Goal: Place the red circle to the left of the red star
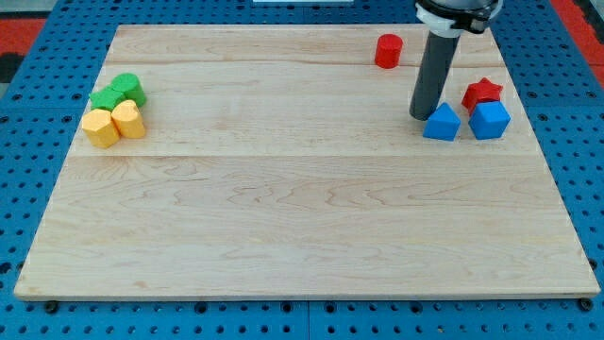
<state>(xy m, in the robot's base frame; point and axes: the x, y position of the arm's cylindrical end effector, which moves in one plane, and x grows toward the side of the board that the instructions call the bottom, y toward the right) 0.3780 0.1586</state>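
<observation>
The board is pale wood with a fine grain running side to side and two faint seams across it; it lies on a blue pegboard surface dotted with holes. My tip is the lower end of a smooth, dark grey round rod that comes down from a black and white collar at the view's top. There are no jaws on this arm to be open or closed, only the plain rod.

The red circle, a short matte cylinder, stands near the board's top edge, at about 11 o'clock from my tip and well apart from it. The red star sits at about 2 o'clock from my tip, near the board's right edge. Just below the star lie two blue blocks: a blue triangular block just beside my tip at 4 o'clock, perhaps touching it, and a blue cube-like block beside that.

Far off at 9 o'clock, near the left edge, two green blocks and two yellow blocks are huddled together, touching; their exact shapes are hard to make out.

The whole middle and bottom of the board is bare wood, and bare board lies between the circle and the star.
</observation>
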